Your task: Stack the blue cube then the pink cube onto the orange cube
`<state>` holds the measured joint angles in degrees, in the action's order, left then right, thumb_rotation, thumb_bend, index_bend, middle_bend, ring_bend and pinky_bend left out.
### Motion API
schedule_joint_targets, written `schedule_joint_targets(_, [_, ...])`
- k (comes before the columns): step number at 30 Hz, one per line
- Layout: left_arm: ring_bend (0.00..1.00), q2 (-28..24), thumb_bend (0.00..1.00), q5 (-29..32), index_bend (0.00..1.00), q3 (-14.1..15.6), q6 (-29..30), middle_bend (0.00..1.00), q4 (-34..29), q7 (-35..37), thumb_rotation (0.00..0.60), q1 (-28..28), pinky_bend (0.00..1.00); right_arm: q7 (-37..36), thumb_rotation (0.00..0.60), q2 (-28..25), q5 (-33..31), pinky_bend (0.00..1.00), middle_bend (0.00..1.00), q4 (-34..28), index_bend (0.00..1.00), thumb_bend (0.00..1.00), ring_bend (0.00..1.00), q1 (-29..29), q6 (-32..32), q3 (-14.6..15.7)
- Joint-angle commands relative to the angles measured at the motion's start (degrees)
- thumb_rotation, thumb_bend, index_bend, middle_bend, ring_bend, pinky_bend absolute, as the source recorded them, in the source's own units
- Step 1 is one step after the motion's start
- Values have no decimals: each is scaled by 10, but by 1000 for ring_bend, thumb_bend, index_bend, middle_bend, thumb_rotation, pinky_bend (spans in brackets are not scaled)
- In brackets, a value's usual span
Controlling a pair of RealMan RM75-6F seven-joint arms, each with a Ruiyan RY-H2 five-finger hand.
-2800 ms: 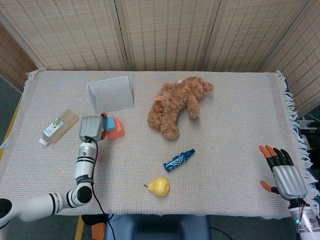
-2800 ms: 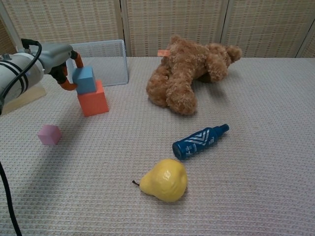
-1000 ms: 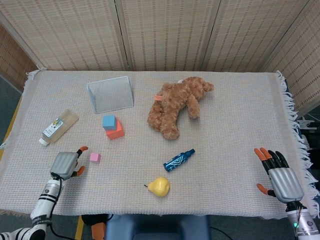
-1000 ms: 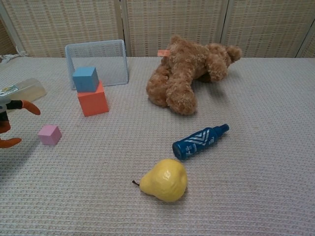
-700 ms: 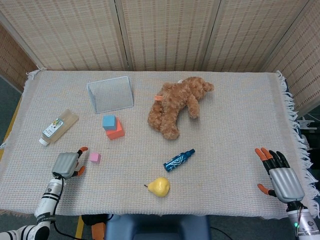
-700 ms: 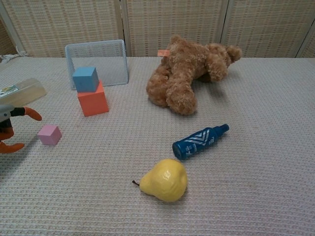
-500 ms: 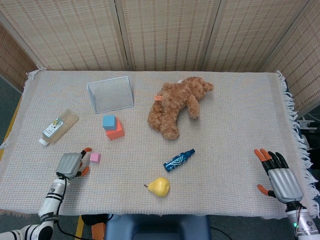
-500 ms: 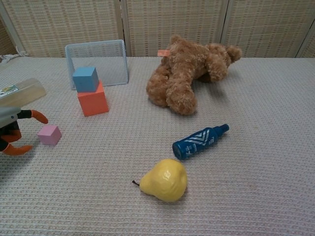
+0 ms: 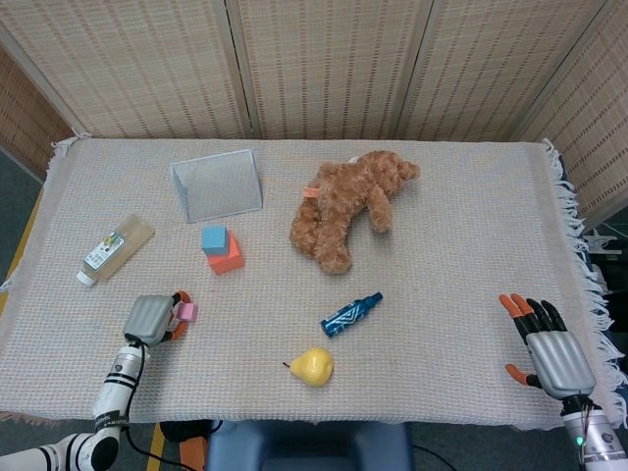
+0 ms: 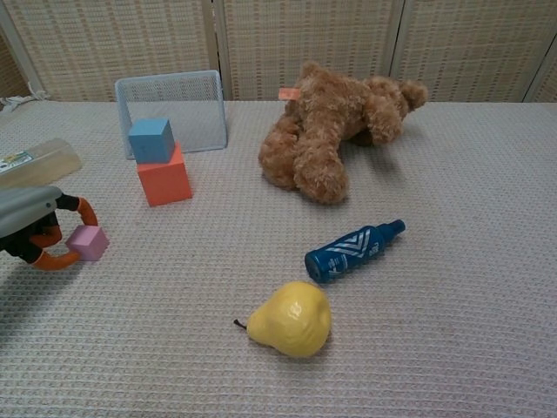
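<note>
**Left hand closes in on the pink cube**

Moving in from the table's near-left edge, the left hand has reached the pink cube, its orange-tipped fingers now curved around the cube's near and far sides; whether they press it yet I cannot tell. The blue cube already sits on the orange cube, in front of the wire-mesh basket.

The pink cube looks small, light and rigid, with flat faces. Pinching two opposite sides, low and square, should hold it without tipping.

The right hand hangs spread and empty, well apart.
</note>
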<state>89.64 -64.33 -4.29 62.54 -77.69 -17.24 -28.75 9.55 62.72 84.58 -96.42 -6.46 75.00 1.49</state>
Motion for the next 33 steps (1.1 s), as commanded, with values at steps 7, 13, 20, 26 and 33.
schedule_joint_targets(7, [1000, -4, 341, -10, 467, -15, 22, 1000, -13, -6, 600, 4, 1000, 0, 600, -3, 1, 0, 0, -3, 0, 90, 0, 0, 0, 1])
schedule_joint_targets(13, [1000, -46, 342, -9, 472, -32, 34, 1000, -77, 7, 600, 12, 1000, 0, 600, -3, 1, 0, 0, -3, 0, 90, 0, 0, 0, 1])
schedule_joint_targets(20, [1000, -117, 344, 22, 481, -100, 48, 1000, -198, 17, 600, 0, 1000, -5, 600, 5, 17, 0, 0, 2, 0, 90, 0, 2, 16, -1])
schedule_joint_targets(26, [1000, -152, 345, 130, 467, -147, 2, 1000, -261, -45, 600, -53, 1000, -6, 600, 11, 20, 0, 0, 8, 0, 90, 0, 2, 18, -1])
schedule_joint_targets(33, [1000, -124, 345, 233, 464, -175, -1, 1000, -254, -104, 600, -118, 1000, -37, 600, 21, 43, 0, 0, 23, 0, 90, 0, 5, 54, -11])
